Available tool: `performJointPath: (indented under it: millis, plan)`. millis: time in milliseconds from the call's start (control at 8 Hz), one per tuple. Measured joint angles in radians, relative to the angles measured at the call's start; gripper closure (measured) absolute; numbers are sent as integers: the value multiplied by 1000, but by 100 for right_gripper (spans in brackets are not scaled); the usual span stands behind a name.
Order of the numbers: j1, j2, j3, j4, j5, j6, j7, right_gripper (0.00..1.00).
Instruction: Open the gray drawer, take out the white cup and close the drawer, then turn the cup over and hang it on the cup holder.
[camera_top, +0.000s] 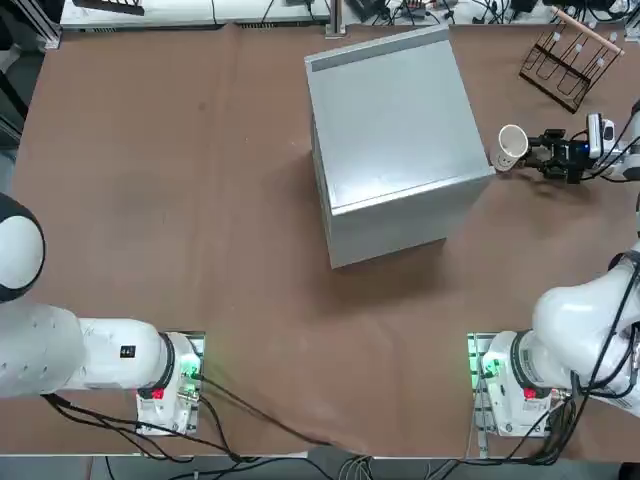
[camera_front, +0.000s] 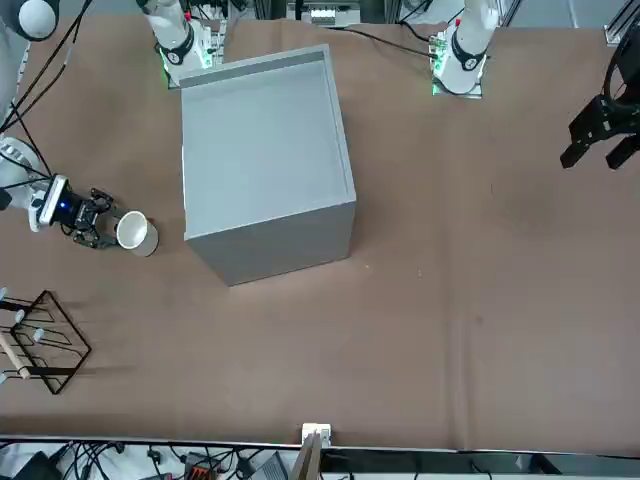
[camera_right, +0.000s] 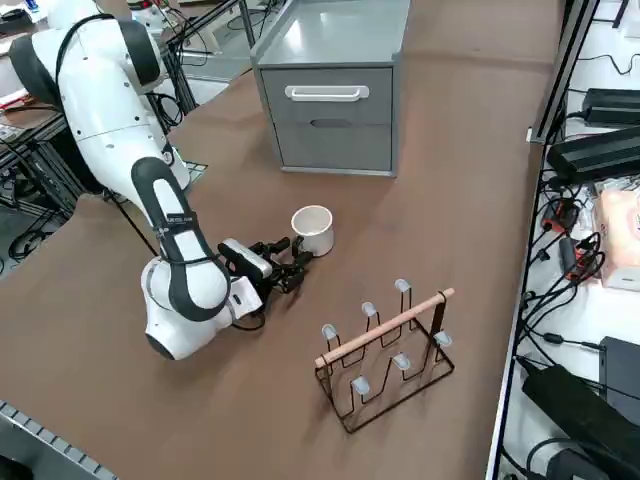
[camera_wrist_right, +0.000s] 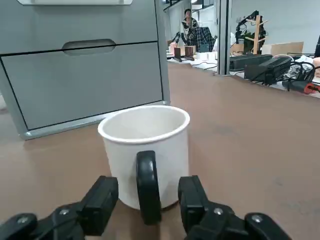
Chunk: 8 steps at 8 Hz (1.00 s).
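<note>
The gray drawer (camera_right: 328, 95) is shut and the white cup (camera_wrist_right: 145, 150) stands upright on the tabletop (camera_top: 200, 200). The right end effector (camera_wrist_right: 145, 202) sits low, fingers apart astride the cup's dark handle (camera_wrist_right: 147, 185). Next, I judge, it must clamp, then invert the cup for the cup holder (camera_right: 385, 355).

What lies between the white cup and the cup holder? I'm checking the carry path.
Bare brown table only, in the right side view, between white cup and cup holder.

You're looking at a matt brown table (camera_right: 480, 200) cover that looks like cloth, faintly creased. The gray drawer (camera_right: 335, 145) and its cabinet show smooth painted metal with a satin sheen; the handle (camera_right: 327, 94) looks paler and glossier. The white cup (camera_wrist_right: 145, 150) reads as matt and smooth, its black handle (camera_wrist_right: 148, 185) glossy. The cup holder (camera_right: 385, 360) is thin dark wire under a pale wooden rod. The right gripper (camera_wrist_right: 147, 200) fingers look like matt black plastic.
</note>
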Motion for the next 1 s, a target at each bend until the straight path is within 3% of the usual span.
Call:
performJointPath:
  millis: [375,750,875,1000]
  plan:
    - [1,10,10,2,0,0,0,33]
    - [1,20,11,3,0,0,0,61]
    - [1,20,11,9,1,-1,2,81]
    - [0,19,10,24,1,-5,30,81]
